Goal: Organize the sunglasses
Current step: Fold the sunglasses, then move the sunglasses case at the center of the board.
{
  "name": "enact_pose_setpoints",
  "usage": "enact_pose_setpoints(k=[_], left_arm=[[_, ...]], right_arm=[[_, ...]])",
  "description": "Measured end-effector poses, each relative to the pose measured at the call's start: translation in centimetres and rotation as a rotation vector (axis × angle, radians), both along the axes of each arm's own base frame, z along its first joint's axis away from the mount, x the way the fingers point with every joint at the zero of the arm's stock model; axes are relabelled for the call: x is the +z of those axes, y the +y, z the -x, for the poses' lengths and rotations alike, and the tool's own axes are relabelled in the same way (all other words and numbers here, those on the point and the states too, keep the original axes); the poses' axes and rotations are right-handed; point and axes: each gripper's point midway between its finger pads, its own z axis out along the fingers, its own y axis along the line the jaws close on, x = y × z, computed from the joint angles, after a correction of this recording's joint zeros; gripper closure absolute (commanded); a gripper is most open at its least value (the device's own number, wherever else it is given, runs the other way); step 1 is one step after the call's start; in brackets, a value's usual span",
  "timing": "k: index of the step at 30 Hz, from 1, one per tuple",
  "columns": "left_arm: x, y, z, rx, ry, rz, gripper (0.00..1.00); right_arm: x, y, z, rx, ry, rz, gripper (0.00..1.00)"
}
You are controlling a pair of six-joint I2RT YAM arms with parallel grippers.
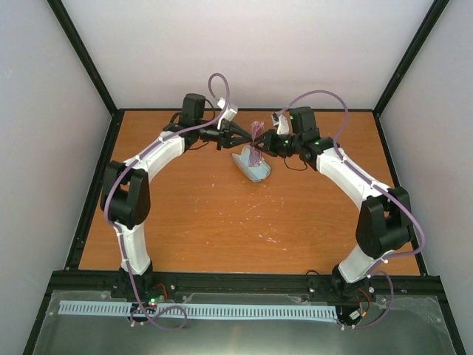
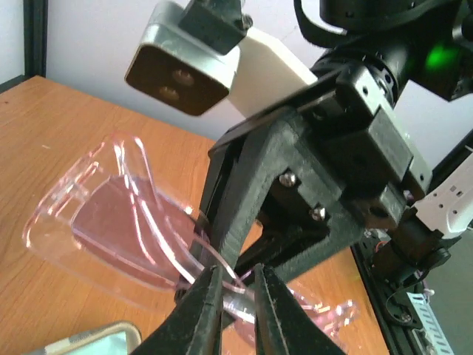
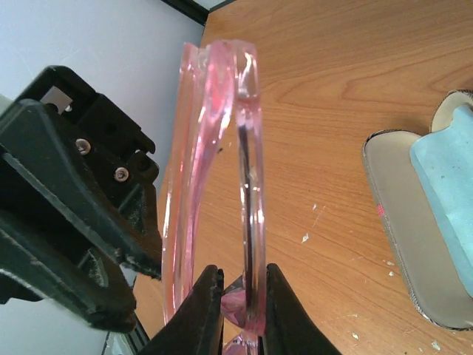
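Pinching the sunglasses, the right jaws are clenched almost closed on the pink frame, holding it above the case on the counter.

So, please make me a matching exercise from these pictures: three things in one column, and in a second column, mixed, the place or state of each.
Things:
1. sunglasses
2. case
3. cloth

Place or state:
A. pale blue, lying in the case
B. pink, held in the air by the right gripper
C. open, on the table

Pairs: 1-B, 2-C, 3-A
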Motion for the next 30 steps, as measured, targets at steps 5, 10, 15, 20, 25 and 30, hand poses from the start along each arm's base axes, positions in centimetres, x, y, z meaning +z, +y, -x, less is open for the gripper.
enact_pose_setpoints(k=[5, 10, 15, 20, 25, 30], left_arm=[[-1.4, 0.4, 0.4, 0.002, 0.021, -0.024, 0.79], [-1.6, 1.0, -0.6, 0.057, 0.022, -0.039, 0.70], [-0.3, 3.9, -2.9, 0.166, -0.018, -0.039, 0.87], [-3.0, 7.2, -5.0, 0.303, -0.044, -0.153, 0.93], [-8.7, 8.9, -4.7, 0.365, 0.025, -0.337, 0.95], [-14.3, 10.4, -4.4, 0.385, 0.098, -0.505, 0.95]], right_arm=[[0.3, 0.0, -0.2, 0.001, 0.002, -0.013, 0.94], [-0.4, -0.5, -0.3, -0.014, 0.008, 0.019, 0.97], [-3.0, -4.1, -1.2, -0.116, 0.041, 0.081, 0.97], [-5.5, -8.1, -5.0, -0.216, 0.055, 0.128, 0.97], [-8.9, -9.1, -9.1, -0.232, 0.082, 0.158, 0.97], [-10.8, -8.7, -10.7, -0.202, 0.093, 0.179, 0.97]])
